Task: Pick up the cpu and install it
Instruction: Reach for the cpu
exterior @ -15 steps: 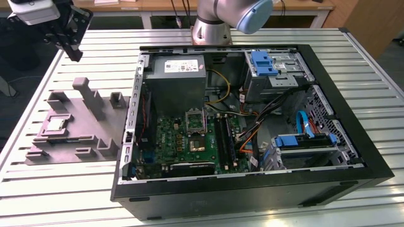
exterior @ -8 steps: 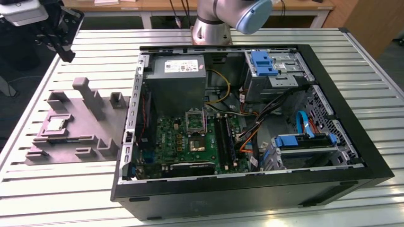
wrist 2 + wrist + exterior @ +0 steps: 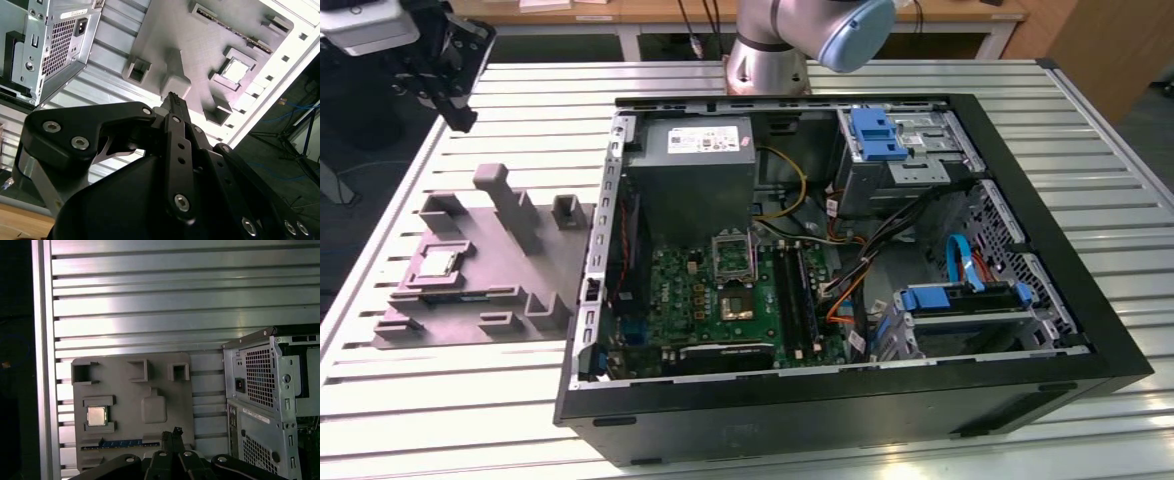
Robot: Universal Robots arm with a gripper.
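I judge the step in hand to be the approach to the cpu [image 3: 96, 416], which lies flat in a square recess of the grey tray [image 3: 127, 415] and is not yet touched. The claw [image 3: 175, 431] has its fingers together, clamped on nothing. Seen from the claw, the cpu is lower and off to one side, well apart from the fingertips. The open computer case [image 3: 854, 410], with the socket [image 3: 731, 255] on its green board [image 3: 694, 300], lies further off on the other side. To do this step well, I think the claw should first stand directly above the chip, with the fingers parted wider than the chip before going down. It should then take the chip by two opposite edges. The tall posts [image 3: 500, 190] of the tray stand near the recess, so a straight vertical descent seems safer. The chip is thin, so a gentle, level grip is advisable. In the exterior view the arm [image 3: 774, 45] has its base beyond the case and holds the claw high above the slatted table [image 3: 494, 400], pointing downward with a small tilt.
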